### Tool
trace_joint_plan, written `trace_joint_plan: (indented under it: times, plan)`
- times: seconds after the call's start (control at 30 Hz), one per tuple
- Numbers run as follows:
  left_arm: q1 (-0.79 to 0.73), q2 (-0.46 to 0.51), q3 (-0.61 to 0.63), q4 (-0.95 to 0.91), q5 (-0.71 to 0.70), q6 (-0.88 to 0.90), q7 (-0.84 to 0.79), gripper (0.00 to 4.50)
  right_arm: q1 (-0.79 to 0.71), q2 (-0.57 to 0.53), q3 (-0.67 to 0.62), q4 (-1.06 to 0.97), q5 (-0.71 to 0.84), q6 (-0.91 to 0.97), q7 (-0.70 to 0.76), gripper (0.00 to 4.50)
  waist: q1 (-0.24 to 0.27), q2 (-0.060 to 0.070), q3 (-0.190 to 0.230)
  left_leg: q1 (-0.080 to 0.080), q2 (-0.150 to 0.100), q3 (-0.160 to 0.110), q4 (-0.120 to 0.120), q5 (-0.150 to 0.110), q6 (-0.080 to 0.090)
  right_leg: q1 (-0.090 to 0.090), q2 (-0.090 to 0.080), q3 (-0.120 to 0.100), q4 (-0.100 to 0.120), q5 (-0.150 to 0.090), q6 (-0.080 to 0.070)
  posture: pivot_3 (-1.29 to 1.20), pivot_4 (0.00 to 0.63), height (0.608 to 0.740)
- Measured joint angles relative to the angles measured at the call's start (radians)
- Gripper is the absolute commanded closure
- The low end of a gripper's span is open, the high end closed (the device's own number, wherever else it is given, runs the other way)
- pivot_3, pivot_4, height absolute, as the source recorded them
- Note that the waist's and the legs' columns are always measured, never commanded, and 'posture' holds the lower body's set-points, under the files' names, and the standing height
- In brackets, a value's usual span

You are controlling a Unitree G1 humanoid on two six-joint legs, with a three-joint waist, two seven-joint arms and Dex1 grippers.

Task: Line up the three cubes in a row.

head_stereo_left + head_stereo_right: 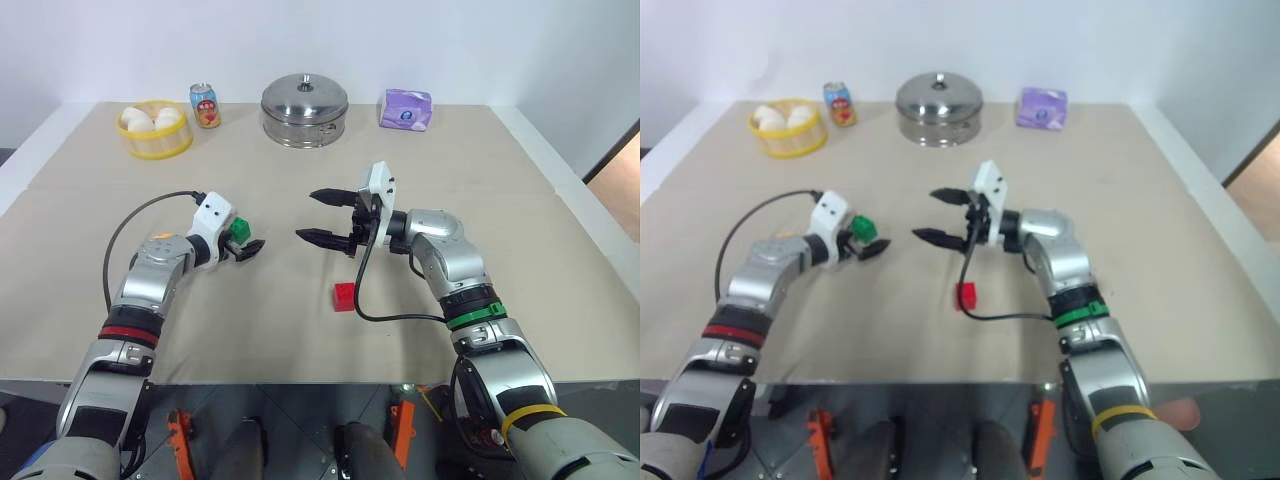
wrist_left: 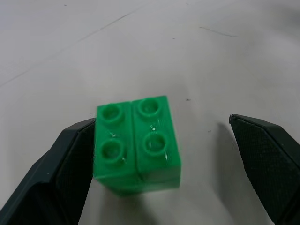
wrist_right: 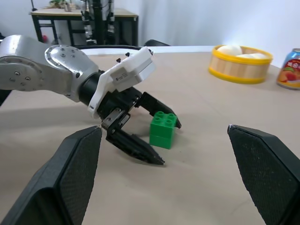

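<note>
The green cube (image 1: 240, 229) sits on the tan table (image 1: 300, 330) left of centre in the head view, between the spread fingers of the left gripper (image 1: 243, 240); in the left wrist view one finger (image 2: 61, 173) lies just beside or against the cube's side while the other stands well apart, so nothing is pinched. The right gripper (image 1: 322, 217) hangs at the centre of the frame with its jaws spread wide and nothing between them, pointing toward the left gripper across a bare strip of table. The red cube (image 1: 344, 297) lies below it, lower centre, near the table's front edge and partly crossed by a black cable (image 1: 400, 318).

Open tabletop stretches across the whole middle band and to the right edge. Along the far edge stand a yellow basket (image 1: 155, 143) of white rounds, a soda can (image 1: 205, 105), a steel lidded pot (image 1: 305, 110) and a purple packet (image 1: 406, 109).

A third cube cannot be made out.
</note>
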Motion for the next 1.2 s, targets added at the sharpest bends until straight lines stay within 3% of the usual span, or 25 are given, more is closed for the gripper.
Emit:
trace_joint_plan:
  times: [0.07,0.17,0.4,0.57,0.7,0.83,1.0,1.2]
  plan:
    - [-0.008,0.000,0.000,0.020,0.006,0.000,0.001,0.00,0.000,0.000,0.000,0.000,-0.003,0.000,-0.002,0.06,0.000,0.000,0.000,0.000,0.000,0.000,0.000,0.000,0.000,0.000,0.000,0.000,0.000,0.000,0.000,0.00,0.150,0.739]
    - [-0.020,-0.003,0.000,0.041,0.007,-0.001,0.006,0.69,0.000,0.000,-0.001,0.000,-0.005,0.000,-0.003,0.00,0.000,0.000,0.000,0.000,0.000,0.000,0.000,0.000,0.000,0.000,0.000,0.000,0.000,0.000,0.000,0.00,0.150,0.739]
    - [-0.035,-0.009,0.000,0.067,0.007,-0.001,0.007,3.14,0.010,0.000,-0.005,-0.001,-0.005,0.000,-0.003,0.00,0.000,0.000,0.000,0.000,0.000,0.000,0.000,0.000,0.000,0.000,0.000,0.000,0.000,0.000,0.000,0.00,0.150,0.739]
    - [-0.015,-0.002,-0.002,0.035,0.000,-0.025,-0.060,3.13,0.036,-0.016,-0.005,-0.037,-0.003,0.010,0.011,0.00,0.000,0.000,0.000,0.000,0.000,0.000,0.000,0.000,0.000,0.000,0.000,0.000,0.000,0.000,0.001,0.00,0.150,0.739]
    - [0.132,0.040,-0.023,-0.248,-0.132,-0.065,-0.359,3.13,0.109,-0.097,-0.010,-0.155,0.034,0.076,0.069,0.00,0.001,0.000,0.000,-0.001,0.000,0.000,-0.002,-0.001,-0.001,0.000,-0.001,0.000,0.000,0.000,-0.002,0.00,0.150,0.739]
    - [0.167,0.076,-0.058,-0.376,-0.176,-0.065,-0.490,3.13,0.161,-0.173,-0.010,-0.293,0.084,0.144,0.139,0.00,0.002,0.000,0.000,0.001,0.000,0.000,-0.001,-0.001,-0.001,0.000,0.000,0.000,0.000,-0.002,-0.002,0.00,0.150,0.739]
    - [0.210,0.096,-0.121,-0.419,-0.157,-0.065,-0.553,3.13,0.242,-0.271,-0.008,-0.378,0.103,0.181,0.216,0.00,0.002,0.000,0.000,0.000,0.000,0.001,0.002,-0.001,-0.001,0.001,-0.001,0.001,0.000,-0.005,-0.008,0.00,0.150,0.739]
    - [0.224,0.095,-0.164,-0.457,-0.147,-0.057,-0.566,3.13,0.260,-0.300,-0.009,-0.400,0.109,0.184,0.237,0.00,0.001,0.000,0.000,0.000,0.000,0.001,0.004,0.000,-0.001,0.001,-0.001,0.001,0.000,-0.005,-0.008,0.00,0.150,0.739]
